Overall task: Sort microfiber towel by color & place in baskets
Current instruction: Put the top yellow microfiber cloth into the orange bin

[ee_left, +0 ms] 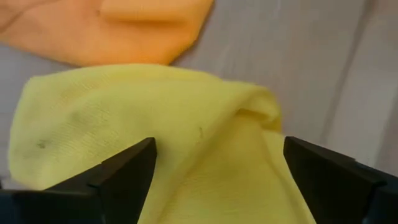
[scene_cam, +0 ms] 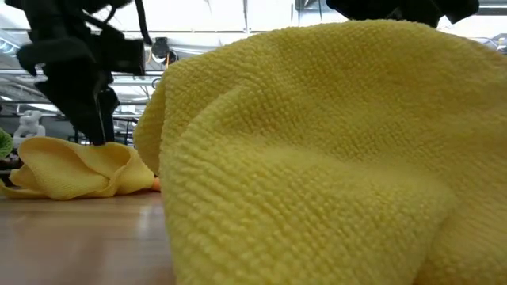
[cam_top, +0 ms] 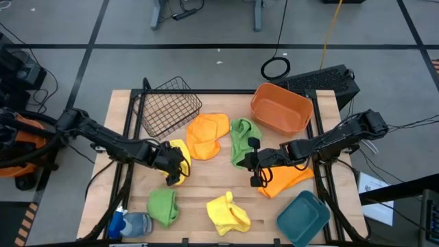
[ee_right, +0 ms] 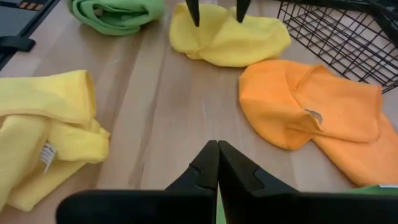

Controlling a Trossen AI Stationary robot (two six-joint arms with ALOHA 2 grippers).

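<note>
Hovering over a crumpled yellow towel point(cam_top: 180, 159), the left gripper point(cam_top: 174, 165) has its fingers spread wide, one on each side of a raised fold, not yet closed on it. That towel lies left of centre on the table point(cam_top: 206, 189), just beside an orange towel point(cam_top: 208, 134) and near the wire basket point(cam_top: 167, 105). It looks light, limp and grippy rather than slick, so it should bunch and drape when lifted; the ridge between the fingers point(ee_left: 127, 177) is probably the best place to pinch. Its long axis seems to run from near left to far right, toward the orange towel, though the crumpling blurs this. The right gripper point(cam_top: 255, 165), fingers pressed together and holding nothing, waits at centre beside a green towel point(cam_top: 241, 137) and over the edge of a second orange one point(cam_top: 285, 180). A second yellow towel point(cam_top: 228, 213) and another green one point(cam_top: 163, 205) lie nearer; the orange basket point(cam_top: 281, 108) and teal basket point(cam_top: 305, 218) sit on the right
</note>
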